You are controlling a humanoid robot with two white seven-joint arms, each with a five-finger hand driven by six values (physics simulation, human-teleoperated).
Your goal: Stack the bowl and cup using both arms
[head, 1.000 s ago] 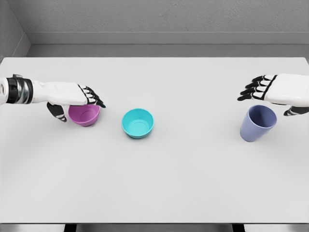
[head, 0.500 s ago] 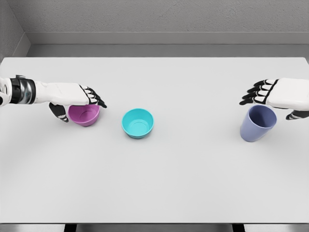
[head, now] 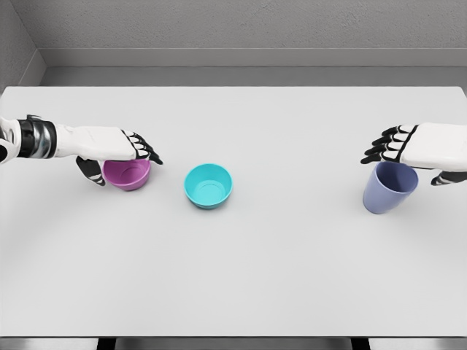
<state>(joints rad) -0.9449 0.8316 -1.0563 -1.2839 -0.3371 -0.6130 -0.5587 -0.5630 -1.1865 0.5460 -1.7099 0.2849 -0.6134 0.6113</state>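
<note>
Upright pink bowl (head: 128,174), teal bowl (head: 208,185) — lavender cup (head: 390,188)

Left hand (head: 109,149) at centre-left of the frame, palm down, fingers (head: 146,152) extended rightward, thumb lowered. Right hand (head: 427,149) at centre-right, fingers (head: 379,149) loosely curled leftward.

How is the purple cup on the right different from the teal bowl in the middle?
The cup is taller and narrower; the teal bowl is low and wide. The cup stands upright, and the bowl sits flat on the table. The right hand hovers over the cup's rim; no hand is near the bowl. Both are plain, open on top and look empty.
</note>
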